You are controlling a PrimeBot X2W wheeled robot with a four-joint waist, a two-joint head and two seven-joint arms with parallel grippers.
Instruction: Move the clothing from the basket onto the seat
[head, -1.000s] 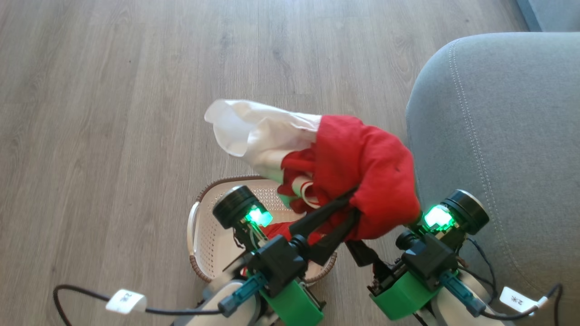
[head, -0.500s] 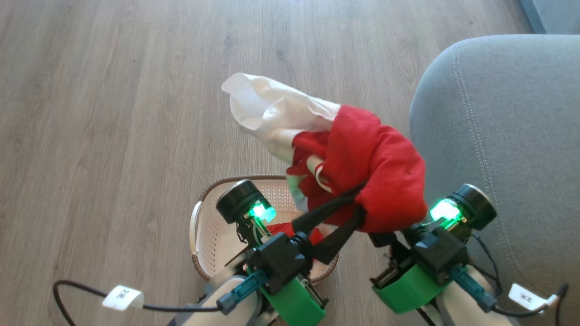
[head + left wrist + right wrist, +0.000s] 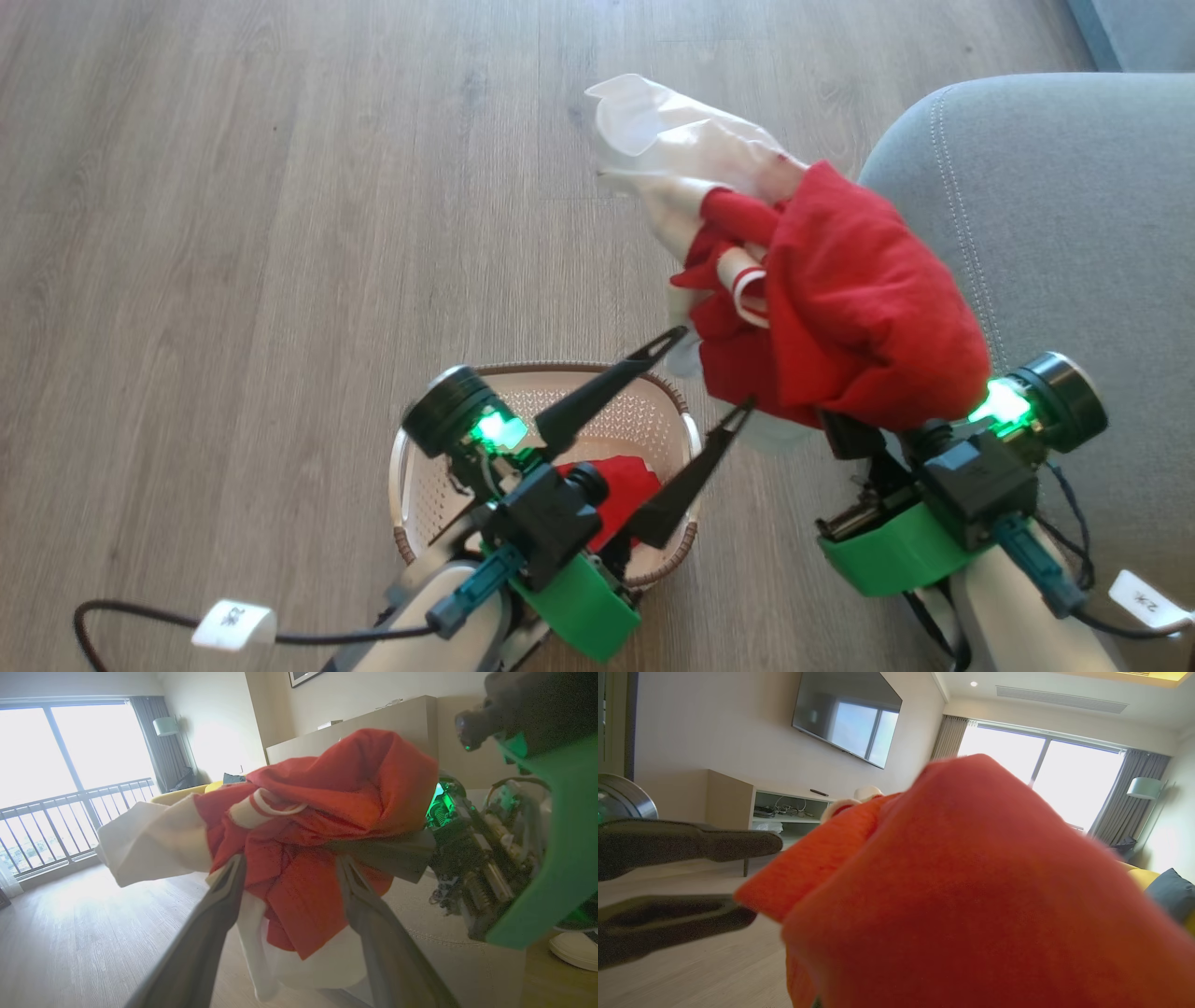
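- The right gripper [image 3: 364, 853] is carrying a red garment [image 3: 859, 308] in the air at the right of centre in the head view. Its jaws are going into the folds as one narrow dark wedge in the left wrist view, closed on the cloth.
- The garment's white lining [image 3: 672, 131] is spilling out toward the upper middle of the head view, over bare floor [image 3: 233, 233].
- The red bulk is overlapping the rounded left edge of the grey seat [image 3: 1074, 233], right up to its line of light stitching [image 3: 971, 252]. I cannot tell how high above the cushion it is hanging.
- The left gripper [image 3: 716, 369] is standing with its jaws wide apart and holding nothing. The tips are lying just beside the garment's lower left edge, and I cannot tell whether the nearer one is brushing it.
- In the right wrist view red cloth is covering most of the frame, with the left gripper's two dark fingers lying apart at the left edge.
- The basket [image 3: 420, 476] is sitting on the floor at the lower centre of the head view, under the left arm, with a second red garment [image 3: 621, 485] lying inside near its right wall.
- A strip of floor is running between the basket's right rim and the seat's edge, and the right arm is standing over it.
- Open wood floor is stretching across the whole left and top of the head view.
- A white shoe [image 3: 574, 949] is showing at the lower right edge of the left wrist view.
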